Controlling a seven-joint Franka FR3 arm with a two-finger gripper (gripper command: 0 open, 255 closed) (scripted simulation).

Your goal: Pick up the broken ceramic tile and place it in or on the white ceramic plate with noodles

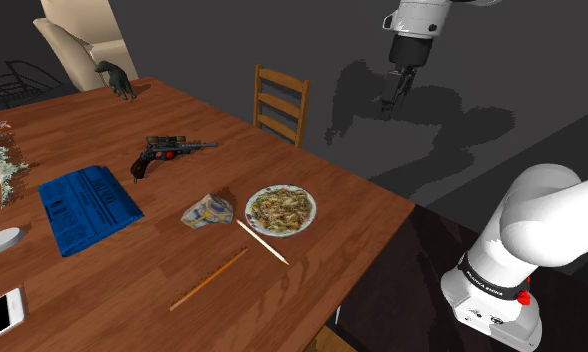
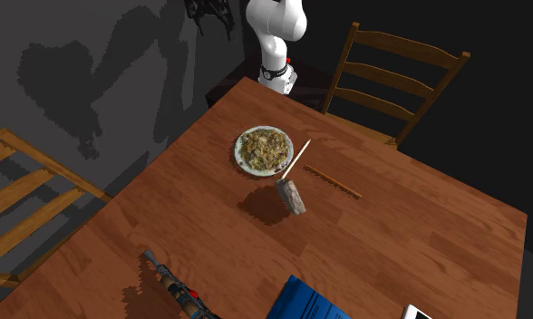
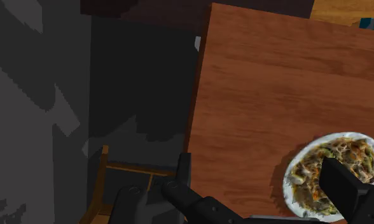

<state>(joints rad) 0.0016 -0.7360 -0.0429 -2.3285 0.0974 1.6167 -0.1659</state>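
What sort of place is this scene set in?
Probably a dining room in a home: a wooden table, wooden chairs drawn up to it, and a plate of noodles on it.

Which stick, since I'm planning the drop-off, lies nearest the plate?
The pale stick, right beside the plate rim; the brown stick lies farther off.
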